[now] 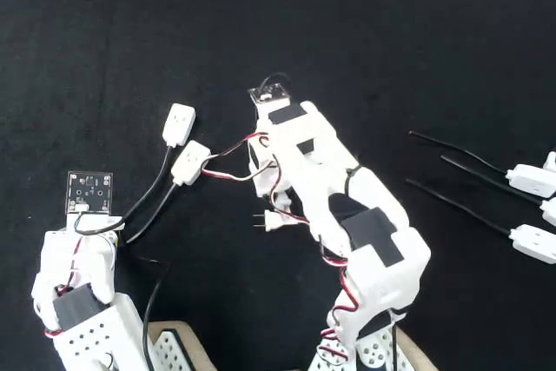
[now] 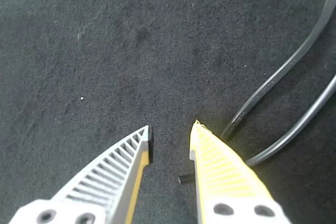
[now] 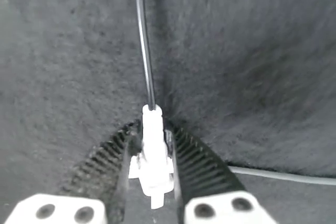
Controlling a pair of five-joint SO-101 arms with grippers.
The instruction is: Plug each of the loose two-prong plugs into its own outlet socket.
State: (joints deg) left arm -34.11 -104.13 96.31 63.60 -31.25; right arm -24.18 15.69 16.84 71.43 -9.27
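Observation:
My right gripper [image 3: 151,129] is shut on a white plug [image 3: 153,156], whose black cord [image 3: 144,40] runs away over the black cloth. In the high view the right arm [image 1: 274,102] stretches to the table's middle, with its gripper pointing down under the wrist. The same white two-prong plug [image 1: 271,221] shows beside that arm, prongs to the left. Two white outlet sockets [image 1: 179,123] [image 1: 191,162] lie left of it on black cords. My left gripper [image 2: 172,129] is open over bare cloth, near the table's front left [image 1: 87,197], with nothing between its fingers.
Three more white cord ends [image 1: 530,180] with black cords lie at the right edge. Two black cords [image 2: 283,103] pass close beside the left gripper. The black cloth [image 1: 391,49] covers the whole table. Red and white wires hang along the right arm.

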